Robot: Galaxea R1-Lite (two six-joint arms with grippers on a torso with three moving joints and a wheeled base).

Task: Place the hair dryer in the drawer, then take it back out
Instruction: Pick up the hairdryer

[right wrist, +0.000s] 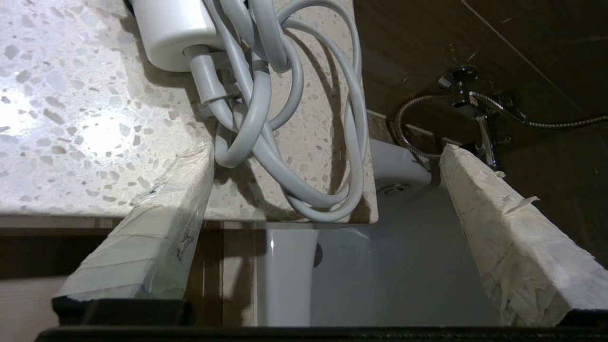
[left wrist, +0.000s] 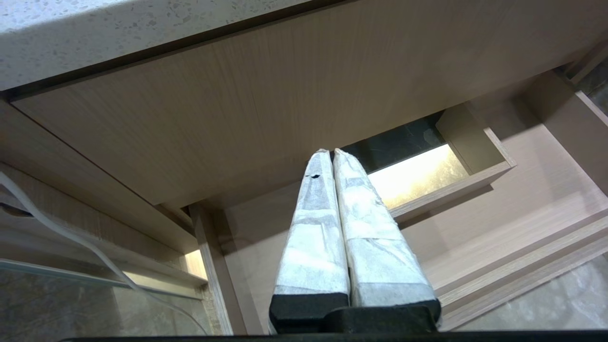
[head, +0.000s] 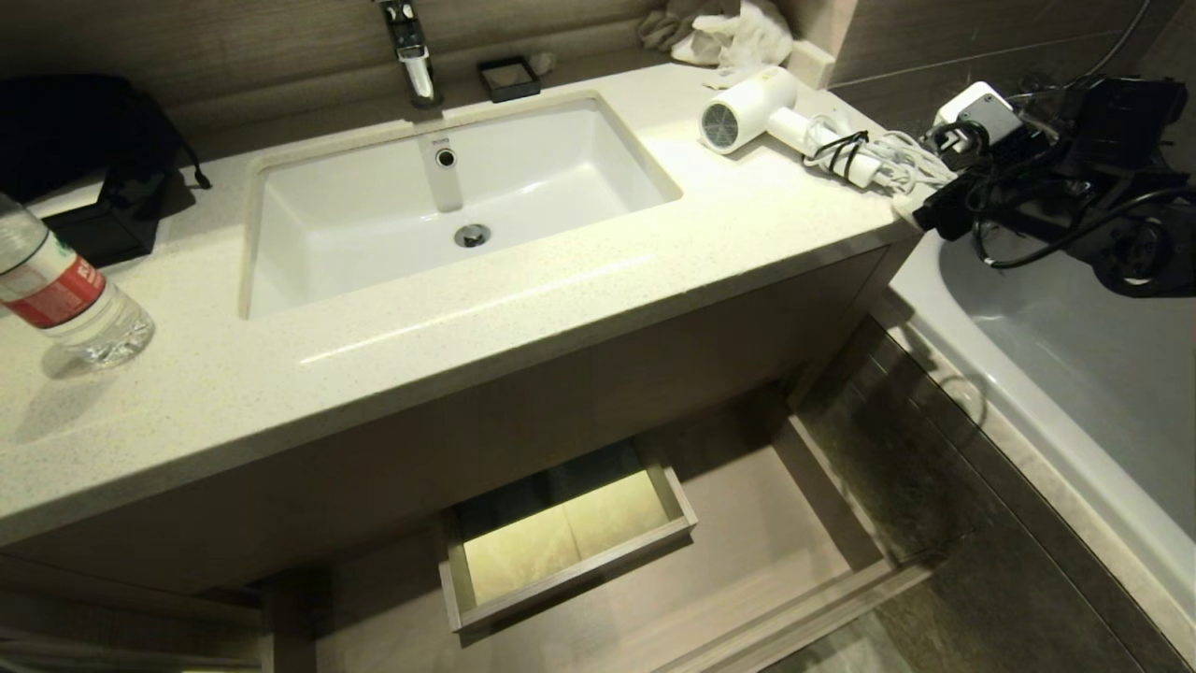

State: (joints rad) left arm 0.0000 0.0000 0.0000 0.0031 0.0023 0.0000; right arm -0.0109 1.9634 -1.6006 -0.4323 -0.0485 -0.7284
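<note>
The small white hair dryer (head: 747,110) lies on its side at the back right of the counter (head: 561,299), its grey grilled end facing the sink. Its bundled white cord (head: 878,159) trails toward the counter's right end. My right gripper (head: 927,182) hovers just off that end, over the bathtub, open. In the right wrist view the cord loops (right wrist: 285,142) lie ahead of the right gripper (right wrist: 327,152), with nothing held between its taped fingers (right wrist: 156,228). Below the counter, the light-wood drawer (head: 775,551) is pulled out. My left gripper (left wrist: 329,152) is shut, parked low in front of the cabinet.
A white sink (head: 374,215) with a faucet (head: 411,56) fills the counter's middle. A water bottle (head: 65,299) and a black bag (head: 84,140) are at the left, a white cloth (head: 738,33) behind the dryer. The bathtub (head: 1074,374) lies to the right.
</note>
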